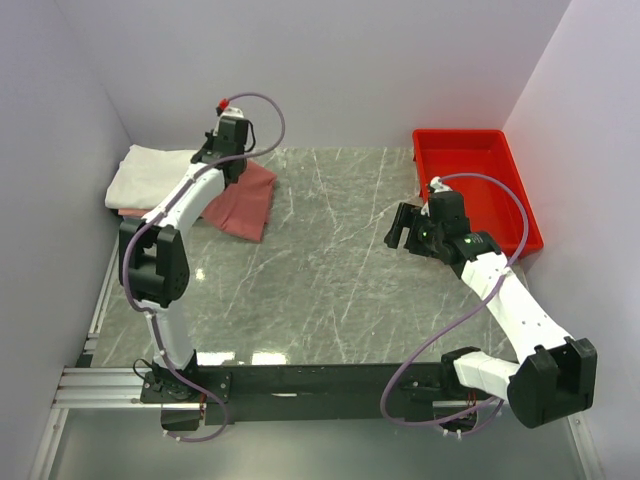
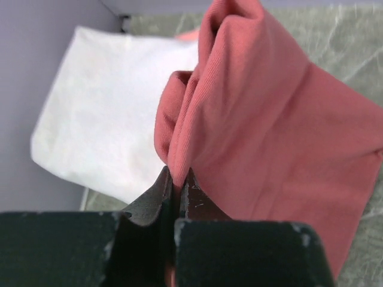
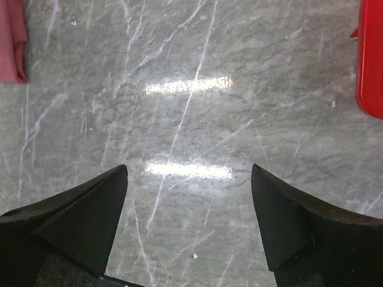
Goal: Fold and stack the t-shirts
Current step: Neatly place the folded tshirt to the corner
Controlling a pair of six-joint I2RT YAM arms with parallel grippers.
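A dusty salmon-red t-shirt (image 1: pixel 245 198) is held up at the back left of the marble table, partly over a folded white t-shirt (image 1: pixel 145 175). My left gripper (image 1: pixel 228 160) is shut on a pinched fold of the red t-shirt (image 2: pixel 269 119), which drapes away from the jaws. Beside it in the left wrist view lies the white t-shirt (image 2: pixel 102 131). A pale pink edge (image 1: pixel 130 212) peeks from under the white one. My right gripper (image 1: pixel 402 225) hovers open over bare marble, nothing between its fingertips (image 3: pixel 114 185). A strip of the red t-shirt (image 3: pixel 11 42) shows at the right wrist view's top left.
A rigid red plastic tray (image 1: pixel 500 165) stands at the back right, its rim (image 3: pixel 371 60) showing in the right wrist view. Grey walls close in the left, back and right sides. The table (image 1: pixel 330 270) is grey marble with white veins.
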